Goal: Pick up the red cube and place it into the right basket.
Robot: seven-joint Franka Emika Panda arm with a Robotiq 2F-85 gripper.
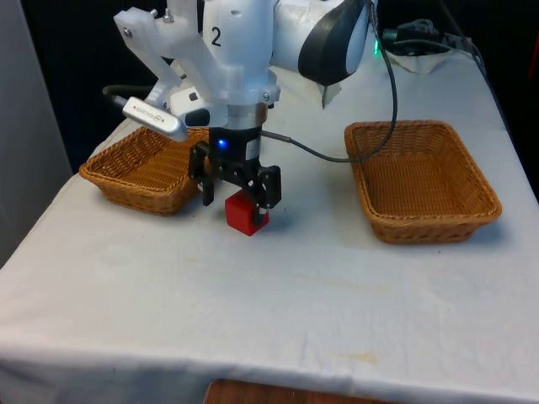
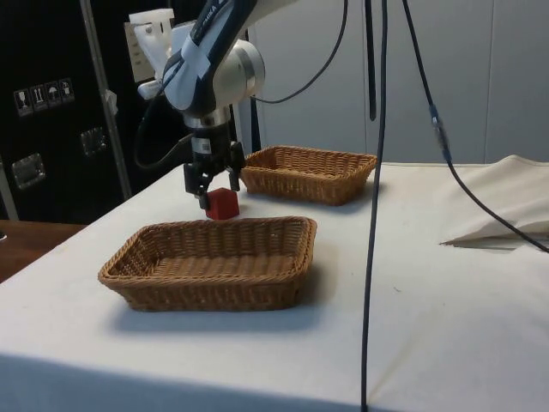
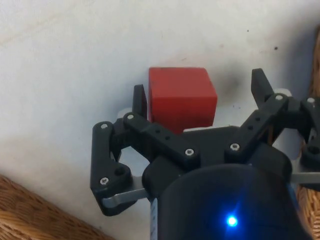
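Note:
The red cube [image 1: 246, 214] [image 2: 222, 204] [image 3: 182, 97] rests on the white cloth, close to the basket on the front view's left. My gripper [image 1: 240, 200] [image 2: 214, 190] [image 3: 199, 89] is lowered over the cube and open, one finger on each side. One fingertip [image 3: 139, 97] sits against the cube's side; the other [image 3: 260, 82] stands apart from it. The right basket [image 1: 434, 229] [image 2: 309, 193] is empty, well off to the front view's right.
The left wicker basket [image 1: 126, 195] [image 2: 206, 287] lies just beside the gripper, also empty. A black cable [image 1: 320, 155] [image 2: 374, 215] hangs from the arm and trails over the table. Bunched cloth [image 2: 506, 210] lies at the table's far end.

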